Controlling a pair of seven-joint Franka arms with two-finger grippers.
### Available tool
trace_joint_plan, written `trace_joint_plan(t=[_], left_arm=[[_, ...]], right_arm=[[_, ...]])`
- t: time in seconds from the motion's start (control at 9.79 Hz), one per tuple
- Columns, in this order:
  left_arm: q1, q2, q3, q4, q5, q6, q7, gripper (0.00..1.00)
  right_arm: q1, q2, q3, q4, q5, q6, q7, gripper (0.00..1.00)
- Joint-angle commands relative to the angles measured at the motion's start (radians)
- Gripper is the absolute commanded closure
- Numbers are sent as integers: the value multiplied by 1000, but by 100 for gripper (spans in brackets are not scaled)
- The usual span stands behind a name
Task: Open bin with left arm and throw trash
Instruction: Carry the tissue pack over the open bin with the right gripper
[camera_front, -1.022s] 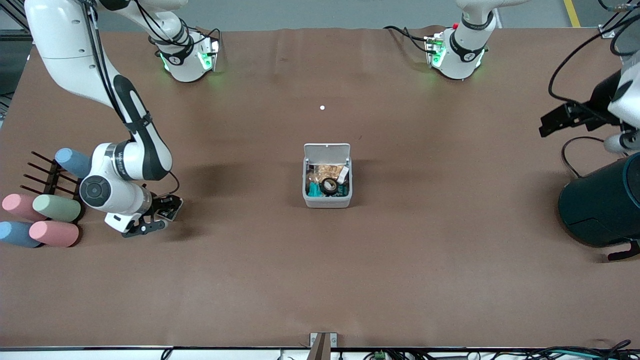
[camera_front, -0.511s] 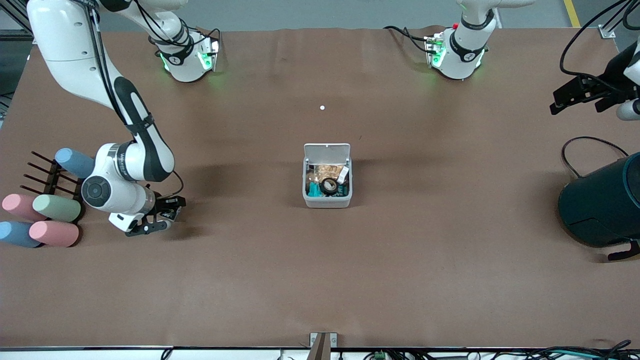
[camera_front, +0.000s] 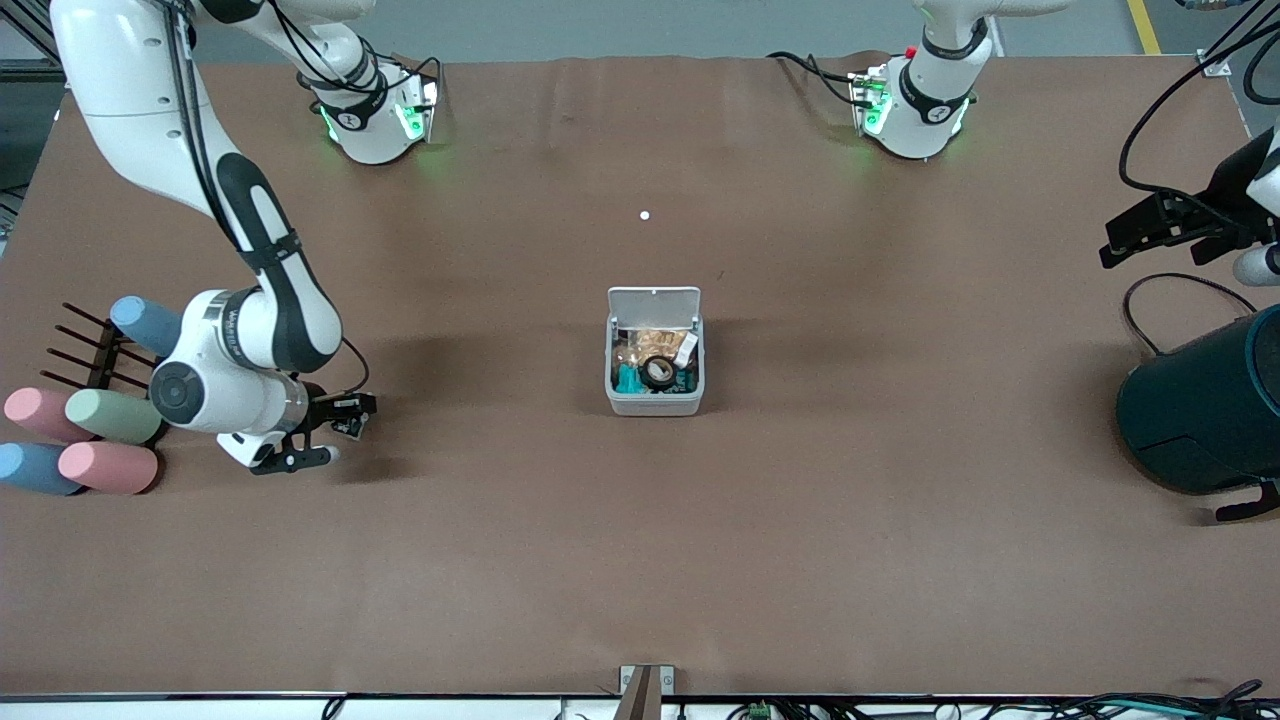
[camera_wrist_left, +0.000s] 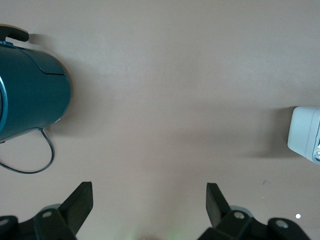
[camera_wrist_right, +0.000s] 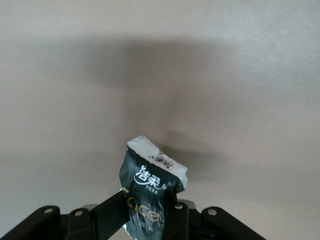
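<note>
The bin (camera_front: 655, 400) stands in the middle of the table with its white lid (camera_front: 654, 303) tipped open. A black tape roll (camera_front: 657, 372) and other scraps lie inside. My right gripper (camera_front: 335, 432) is shut on the black printed packet (camera_front: 350, 427) and holds it just over the table beside the pastel cylinders. The right wrist view shows the packet (camera_wrist_right: 152, 182) pinched in the gripper (camera_wrist_right: 150, 217). A tiny white bit (camera_front: 644, 215) lies on the table between the bin and the robots' bases. My left gripper (camera_front: 1112, 245) is open and empty, over the left arm's end of the table. The left wrist view shows the gripper (camera_wrist_left: 150, 200) and the bin (camera_wrist_left: 304, 132).
A large dark teal cylinder (camera_front: 1200, 410) with a cable lies at the left arm's end, and also shows in the left wrist view (camera_wrist_left: 30, 95). Several pastel cylinders (camera_front: 100, 430) and a black rack (camera_front: 85, 350) sit at the right arm's end.
My right gripper has shifted a little toward the bin with the packet. My left gripper has drawn back toward the left arm's end of the table.
</note>
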Motion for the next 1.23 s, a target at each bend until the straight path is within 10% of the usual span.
trace_joint_plan(t=[0.0, 1.12], left_arm=[[5, 6, -16, 29, 13, -19, 5, 0], [14, 5, -29, 30, 4, -20, 17, 0]], right_arm=[[28, -12, 8, 79, 108, -105, 22, 79], [484, -74, 47, 209, 268, -96, 864, 77]])
